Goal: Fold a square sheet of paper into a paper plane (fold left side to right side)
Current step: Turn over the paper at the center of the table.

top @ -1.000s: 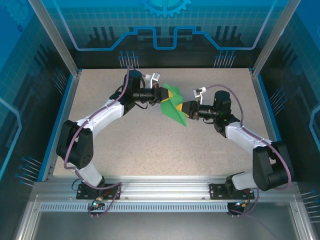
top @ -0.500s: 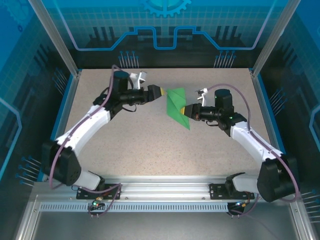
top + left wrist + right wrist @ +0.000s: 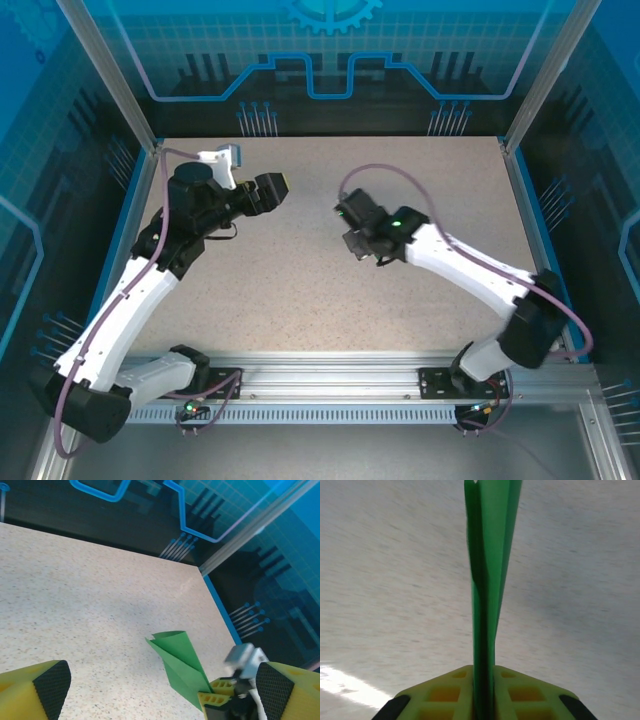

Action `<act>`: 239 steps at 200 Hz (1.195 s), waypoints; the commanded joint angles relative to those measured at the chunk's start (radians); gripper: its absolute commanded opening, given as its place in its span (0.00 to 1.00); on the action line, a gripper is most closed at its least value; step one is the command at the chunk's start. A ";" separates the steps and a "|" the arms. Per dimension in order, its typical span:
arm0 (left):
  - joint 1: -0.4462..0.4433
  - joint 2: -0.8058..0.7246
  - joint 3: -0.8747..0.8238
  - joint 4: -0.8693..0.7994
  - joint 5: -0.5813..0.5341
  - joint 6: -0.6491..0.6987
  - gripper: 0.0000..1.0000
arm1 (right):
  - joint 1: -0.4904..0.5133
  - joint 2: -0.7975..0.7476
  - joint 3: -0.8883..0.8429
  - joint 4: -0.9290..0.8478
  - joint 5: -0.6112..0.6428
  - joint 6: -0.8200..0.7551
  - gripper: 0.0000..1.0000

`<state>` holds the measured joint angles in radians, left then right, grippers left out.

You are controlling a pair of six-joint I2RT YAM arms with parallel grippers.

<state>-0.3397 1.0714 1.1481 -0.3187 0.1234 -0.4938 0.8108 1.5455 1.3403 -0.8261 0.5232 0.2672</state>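
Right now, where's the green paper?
The folded green paper is pinched edge-on in the right gripper, sticking out over the table. In the left wrist view it sits at lower right.

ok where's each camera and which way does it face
top external: above, behind the bases, looking down on the table; left arm and right arm show
left wrist: faces across the table to its far right corner; own open fingers flank the folded green paper
right wrist: looks along own fingers, shut on that paper
shared: both wrist views show the paper
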 commanded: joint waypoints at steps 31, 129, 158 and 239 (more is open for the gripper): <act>0.010 -0.019 -0.023 -0.043 -0.074 0.013 0.99 | 0.116 0.373 0.206 -0.326 0.520 -0.018 0.16; 0.014 0.025 -0.001 -0.075 -0.036 0.007 0.99 | 0.168 0.639 0.321 -0.339 0.184 -0.099 0.26; 0.015 0.055 0.007 -0.079 -0.003 0.001 0.99 | 0.156 0.591 0.310 -0.313 0.023 -0.092 0.45; 0.020 0.151 -0.005 -0.086 0.073 -0.054 0.99 | 0.054 0.230 0.106 -0.180 -0.274 0.012 0.77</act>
<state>-0.3313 1.1969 1.1427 -0.4023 0.1490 -0.5087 0.9215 1.9011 1.5242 -1.0557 0.3714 0.2192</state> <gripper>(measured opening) 0.987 0.769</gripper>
